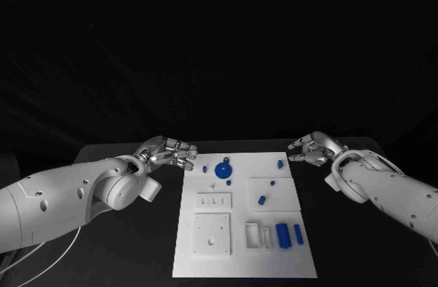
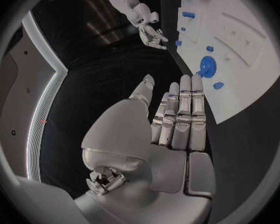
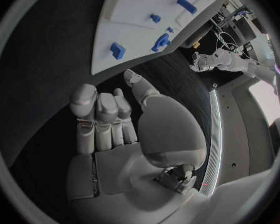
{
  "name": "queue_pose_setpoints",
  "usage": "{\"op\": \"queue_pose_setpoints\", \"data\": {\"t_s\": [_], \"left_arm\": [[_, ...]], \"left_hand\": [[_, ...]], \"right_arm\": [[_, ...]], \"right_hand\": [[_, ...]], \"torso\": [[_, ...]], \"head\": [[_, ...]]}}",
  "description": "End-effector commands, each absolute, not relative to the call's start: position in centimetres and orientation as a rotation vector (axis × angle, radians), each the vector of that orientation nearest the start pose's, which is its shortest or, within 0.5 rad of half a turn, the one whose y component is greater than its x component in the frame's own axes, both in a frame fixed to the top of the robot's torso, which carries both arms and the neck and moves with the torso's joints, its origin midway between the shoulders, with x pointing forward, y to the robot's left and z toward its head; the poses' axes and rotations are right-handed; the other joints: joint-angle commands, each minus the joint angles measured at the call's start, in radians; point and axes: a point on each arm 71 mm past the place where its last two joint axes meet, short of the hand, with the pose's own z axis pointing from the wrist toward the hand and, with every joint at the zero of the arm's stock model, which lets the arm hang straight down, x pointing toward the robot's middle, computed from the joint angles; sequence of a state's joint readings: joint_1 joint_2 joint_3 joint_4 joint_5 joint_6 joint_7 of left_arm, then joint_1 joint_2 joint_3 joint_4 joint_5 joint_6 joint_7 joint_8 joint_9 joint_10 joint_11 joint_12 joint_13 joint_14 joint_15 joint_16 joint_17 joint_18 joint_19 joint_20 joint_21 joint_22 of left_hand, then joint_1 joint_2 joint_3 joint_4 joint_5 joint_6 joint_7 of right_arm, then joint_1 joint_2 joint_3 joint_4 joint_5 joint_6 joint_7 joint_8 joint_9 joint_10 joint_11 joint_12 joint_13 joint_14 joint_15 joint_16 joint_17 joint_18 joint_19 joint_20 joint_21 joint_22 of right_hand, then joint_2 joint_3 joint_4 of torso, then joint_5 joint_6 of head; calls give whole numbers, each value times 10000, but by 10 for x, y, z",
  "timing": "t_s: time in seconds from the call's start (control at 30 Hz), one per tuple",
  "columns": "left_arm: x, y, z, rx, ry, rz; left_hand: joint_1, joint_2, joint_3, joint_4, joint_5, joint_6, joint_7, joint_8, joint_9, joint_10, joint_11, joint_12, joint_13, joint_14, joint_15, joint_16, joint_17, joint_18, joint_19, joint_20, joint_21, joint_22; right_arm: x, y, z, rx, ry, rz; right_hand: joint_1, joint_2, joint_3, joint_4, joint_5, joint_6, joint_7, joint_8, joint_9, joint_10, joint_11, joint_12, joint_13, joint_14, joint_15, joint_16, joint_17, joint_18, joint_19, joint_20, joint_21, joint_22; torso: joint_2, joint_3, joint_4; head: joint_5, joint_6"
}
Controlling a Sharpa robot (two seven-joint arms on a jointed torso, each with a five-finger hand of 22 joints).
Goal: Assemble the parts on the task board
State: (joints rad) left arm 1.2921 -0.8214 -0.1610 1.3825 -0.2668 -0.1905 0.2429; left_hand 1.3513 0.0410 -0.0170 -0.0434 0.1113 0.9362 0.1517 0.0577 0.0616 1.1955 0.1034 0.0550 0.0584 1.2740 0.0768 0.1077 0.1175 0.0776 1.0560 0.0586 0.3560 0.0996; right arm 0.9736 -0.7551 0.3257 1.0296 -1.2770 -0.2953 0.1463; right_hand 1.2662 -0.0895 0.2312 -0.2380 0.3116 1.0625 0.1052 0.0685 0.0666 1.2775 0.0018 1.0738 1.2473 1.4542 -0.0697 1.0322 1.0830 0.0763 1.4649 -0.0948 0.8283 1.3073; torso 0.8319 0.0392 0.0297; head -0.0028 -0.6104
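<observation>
Both silver hands, left hand at ten o'clock and right hand at two, hold nothing with fingers loose, so the right one should probably reach slowly for the small blue plastic block at the top right corner of the flat white task board.

No lettering, labels, brand marks, numbers or signs can be read anywhere: the white task board and its blue parts carry no legible markings, and the white arms and black table show none either.
</observation>
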Motion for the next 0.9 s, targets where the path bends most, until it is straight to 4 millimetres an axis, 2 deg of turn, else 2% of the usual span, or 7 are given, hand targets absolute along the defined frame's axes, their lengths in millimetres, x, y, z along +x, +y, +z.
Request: {"op": "queue_pose_setpoints", "data": {"t_s": [0.03, 0.13, 0.27, 0.33, 0.4, 0.53, 0.9], "left_arm": [[512, 232, -191, -8178, 16847, -13293], [512, 232, -192, -8186, 16859, -13277], [512, 231, -193, -8197, 16893, -13269], [512, 230, -194, -8201, 16913, -13270], [512, 230, -194, -8202, 16934, -13275], [512, 229, -194, -8204, 16980, -13288], [512, 229, -195, -8210, 17060, -13299]], "left_hand": [[-36, 36, 1, 31, -47, 38, 0, 32, 3, 69, 0, 31, 11, -48, -40, 65, 10, -96, -44, -24, 39, 10], [-33, 24, -4, 29, -49, 47, 5, 32, 4, 21, 14, 33, 12, -74, -29, 60, 7, -101, -64, -17, 33, 7], [-30, 18, -6, 26, -55, 43, 6, 32, 3, -5, 22, 31, 11, -85, -25, 58, 6, -100, -73, -13, 31, 6], [-30, 18, -6, 26, -55, 43, 6, 32, 3, -5, 22, 31, 11, -85, -25, 58, 6, -100, -73, -13, 31, 6], [-28, 13, -9, 24, -57, 43, 10, 32, 4, -26, 28, 34, 13, -98, -18, 58, 5, -98, -81, -7, 29, 5], [-28, 13, -9, 24, -57, 43, 10, 32, 4, -26, 28, 34, 13, -98, -18, 58, 5, -98, -81, -7, 29, 5], [-23, 20, -15, 34, -62, 22, 13, 31, 3, -38, 33, 35, 13, -116, -11, 63, 2, -90, -98, 4, 31, 3]], "right_arm": [[546, -325, -230, 2799, 16156, 6790], [544, -326, -238, 2749, 16238, 6617], [544, -328, -247, 2799, 16258, 6391], [545, -329, -250, 2840, 16272, 6302], [545, -328, -252, 2865, 16266, 6259], [546, -325, -255, 2898, 16255, 6252], [550, -320, -260, 3223, 15879, 6032]], "right_hand": [[25, 70, 48, -127, 203, -38, 31, -64, -14, -75, -4, -66, -23, -61, 25, -64, 14, -25, 413, 60, -52, 1051], [5, 59, 117, -223, 231, -50, 35, -66, -15, -82, -4, -78, -38, -63, 31, -89, 8, -24, 408, 66, -70, 1047], [-59, 24, 255, -328, 476, -69, 43, -65, -15, -83, -4, -71, -46, -57, 32, -102, 19, -21, 408, 67, -65, 1047], [-105, -10, 243, -325, 539, -82, 43, -64, -14, -86, -1, -72, -48, -57, 31, -106, 21, -17, 406, 65, -87, 1041], [-139, -11, 119, -297, 607, -95, 39, -61, -13, -85, 0, -68, -50, -57, 24, -105, 35, -16, 405, 62, -87, 1040], [-135, 4, -2, -287, 576, -105, 41, -66, -14, -94, 0, -72, -54, -55, 27, -108, 45, -18, 411, 62, -79, 1042], [-231, 28, -259, -48, 487, -126, 35, -62, -11, -74, 2, -42, -39, -41, 16, -80, 92, -7, 434, 53, -91, 1038]], "torso": [[8, 82, 8], [12, 133, 16], [35, 172, 49], [41, 178, 60], [54, 181, 56], [61, 183, 34], [44, 148, 59]], "head": [[-39, -18], [-23, -59], [-24, -84], [-47, -87], [-71, -90], [-29, -102], [39, -151]]}}
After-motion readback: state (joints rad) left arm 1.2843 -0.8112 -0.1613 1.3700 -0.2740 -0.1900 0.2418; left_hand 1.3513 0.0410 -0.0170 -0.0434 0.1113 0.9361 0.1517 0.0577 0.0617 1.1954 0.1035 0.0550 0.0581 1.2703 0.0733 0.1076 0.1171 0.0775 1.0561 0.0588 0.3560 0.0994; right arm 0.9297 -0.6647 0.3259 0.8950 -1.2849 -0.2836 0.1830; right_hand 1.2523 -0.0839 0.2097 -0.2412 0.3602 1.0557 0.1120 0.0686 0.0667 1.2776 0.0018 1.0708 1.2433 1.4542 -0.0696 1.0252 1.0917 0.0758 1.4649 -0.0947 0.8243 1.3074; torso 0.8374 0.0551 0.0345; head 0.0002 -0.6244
